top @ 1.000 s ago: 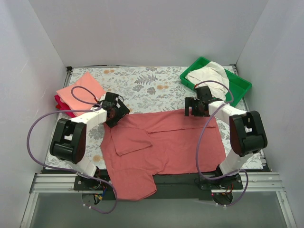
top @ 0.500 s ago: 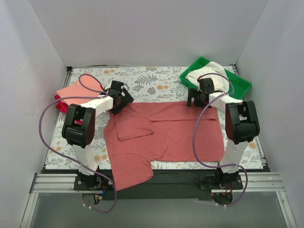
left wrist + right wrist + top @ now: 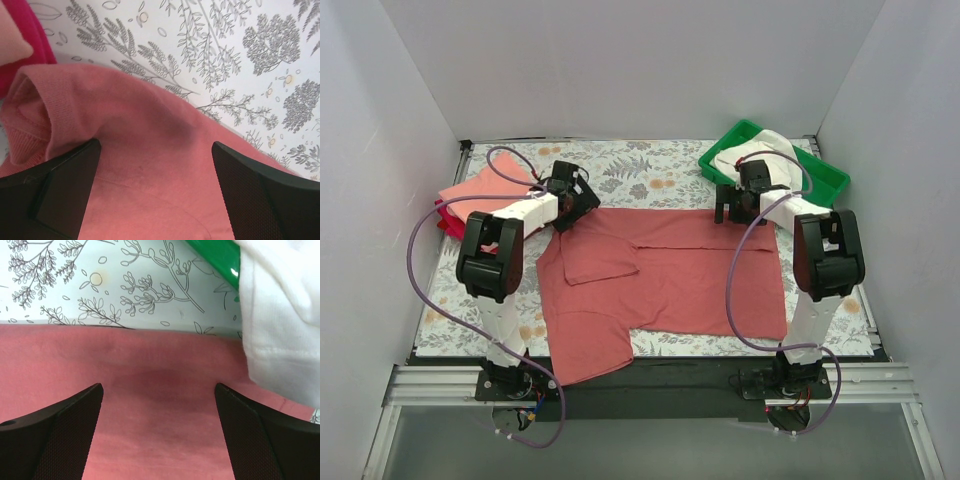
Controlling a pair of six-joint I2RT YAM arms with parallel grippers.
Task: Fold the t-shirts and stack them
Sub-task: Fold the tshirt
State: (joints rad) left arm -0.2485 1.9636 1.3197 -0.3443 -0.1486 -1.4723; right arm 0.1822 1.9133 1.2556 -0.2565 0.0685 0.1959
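We are hovering with both claws wide apart, left gripper [image 3: 155, 144] and right gripper [image 3: 159, 386], over the far edge of the brick-red t-shirt [image 3: 670, 290] lying across mid frame. At upper right, the cream-white t-shirt [image 3: 280, 315] is perhaps overlapping it, so closing there is risking catching both.

The table [image 3: 650, 170] carries a white cover printed with grey leaf and flower motifs; a dusty brick-red t-shirt [image 3: 670, 280] lies spread across its middle, reaching from centre-left to centre-right, with one sleeve folded inward at the left; the shirt's near-left portion hangs past the table's near edge; at the far left a crimson t-shirt [image 3: 448, 222] rests on the cover beside the left wall, with a salmon-pink t-shirt [image 3: 480, 190] laid on top of it; a green tray [image 3: 828, 178] sits at the far-right corner.
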